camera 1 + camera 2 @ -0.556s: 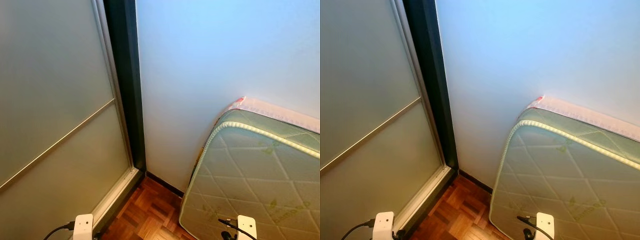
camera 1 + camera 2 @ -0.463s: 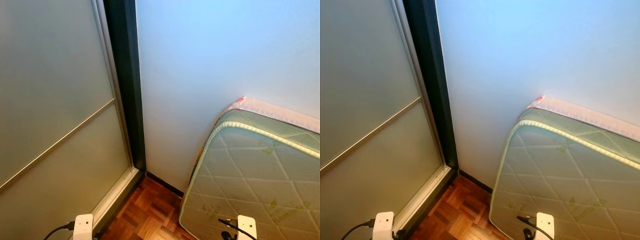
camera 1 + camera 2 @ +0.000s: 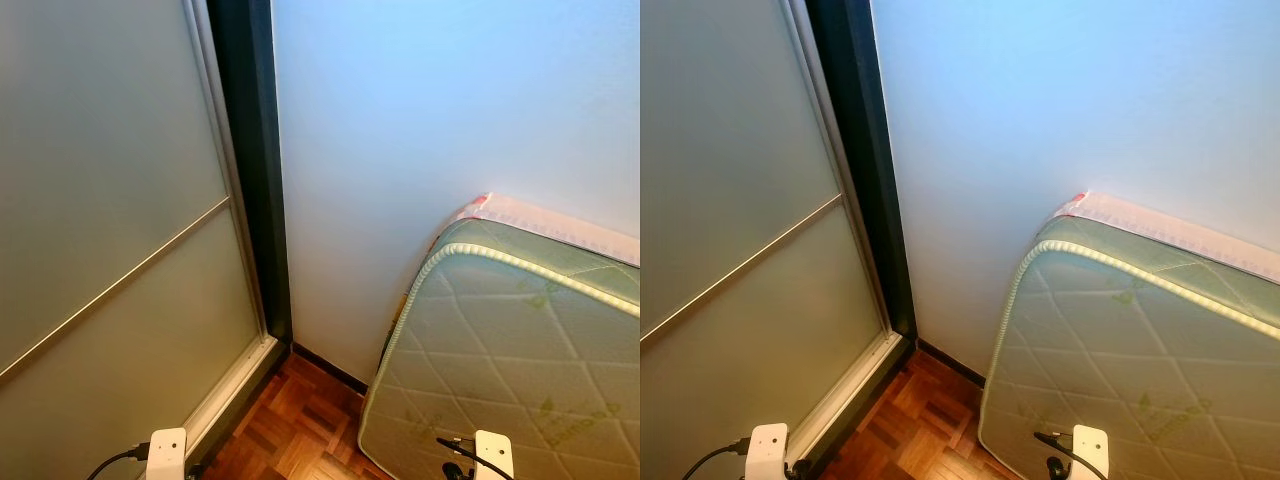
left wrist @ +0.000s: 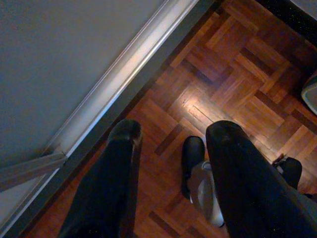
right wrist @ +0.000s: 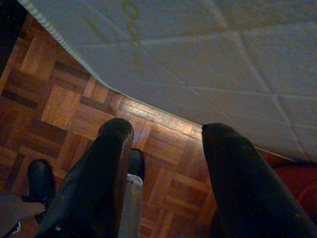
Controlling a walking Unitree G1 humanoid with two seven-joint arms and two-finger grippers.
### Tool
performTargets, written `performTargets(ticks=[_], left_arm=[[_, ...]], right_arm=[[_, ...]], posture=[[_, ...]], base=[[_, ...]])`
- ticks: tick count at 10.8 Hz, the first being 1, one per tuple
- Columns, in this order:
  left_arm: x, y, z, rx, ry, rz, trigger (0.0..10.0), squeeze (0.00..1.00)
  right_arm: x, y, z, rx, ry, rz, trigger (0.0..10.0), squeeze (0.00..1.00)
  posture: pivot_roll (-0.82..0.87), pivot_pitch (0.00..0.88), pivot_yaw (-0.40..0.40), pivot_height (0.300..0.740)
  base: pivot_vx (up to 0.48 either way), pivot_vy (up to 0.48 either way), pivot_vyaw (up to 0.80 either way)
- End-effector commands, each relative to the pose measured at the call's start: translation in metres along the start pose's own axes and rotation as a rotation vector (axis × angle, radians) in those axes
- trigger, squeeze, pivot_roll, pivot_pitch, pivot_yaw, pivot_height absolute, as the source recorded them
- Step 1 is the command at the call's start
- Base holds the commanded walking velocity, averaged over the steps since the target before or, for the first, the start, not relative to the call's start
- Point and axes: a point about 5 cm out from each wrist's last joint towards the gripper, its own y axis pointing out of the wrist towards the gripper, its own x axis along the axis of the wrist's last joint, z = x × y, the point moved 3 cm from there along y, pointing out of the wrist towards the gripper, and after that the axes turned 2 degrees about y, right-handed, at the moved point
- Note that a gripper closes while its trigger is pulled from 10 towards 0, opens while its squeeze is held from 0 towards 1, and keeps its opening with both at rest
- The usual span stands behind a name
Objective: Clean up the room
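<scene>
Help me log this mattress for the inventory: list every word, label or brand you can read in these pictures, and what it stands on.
Green printed marks repeat across the quilted face of the mattress: too blurred to read for sure; only some letters, such as "oo", can be made out.
Pink and white strip along the mattress's top edge: no print legible.
Wall and sliding door: no text.

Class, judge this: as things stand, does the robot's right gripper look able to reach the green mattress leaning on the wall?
Probably yes: the right gripper hangs open beside the mattress, with bare parquet floor between them.
</scene>
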Motion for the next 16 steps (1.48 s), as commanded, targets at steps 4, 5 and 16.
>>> performTargets(ticks=[4, 5, 16], left_arm=[[0.0095, 0.0054, -0.0198, -0.1, -0.013, 0.064, 10.0, 0.0], [0.0095, 0.0054, -0.0198, -0.1, -0.013, 0.064, 10.0, 0.0], [0.0127, 0.0061, -0.0153, -0.074, 0.023, 0.055, 10.0, 0.0]], right_arm=[[0.0332, 0.0059, 0.0245, 0.147, -0.096, -0.015, 10.0, 0.0], [0.0332, 0.0059, 0.0245, 0.147, -0.096, -0.015, 10.0, 0.0], [0.0372, 0.0066, 0.0201, 0.13, -0.067, 0.0, 10.0, 0.0]], posture=[[0.18, 0.0, -0.072, 0.74], [0.18, 0.0, -0.072, 0.74], [0.21, 0.025, -0.058, 0.74]], base=[[0.0, 0.0, 0.0], [0.0, 0.0, 0.0], [0.0, 0.0, 0.0]])
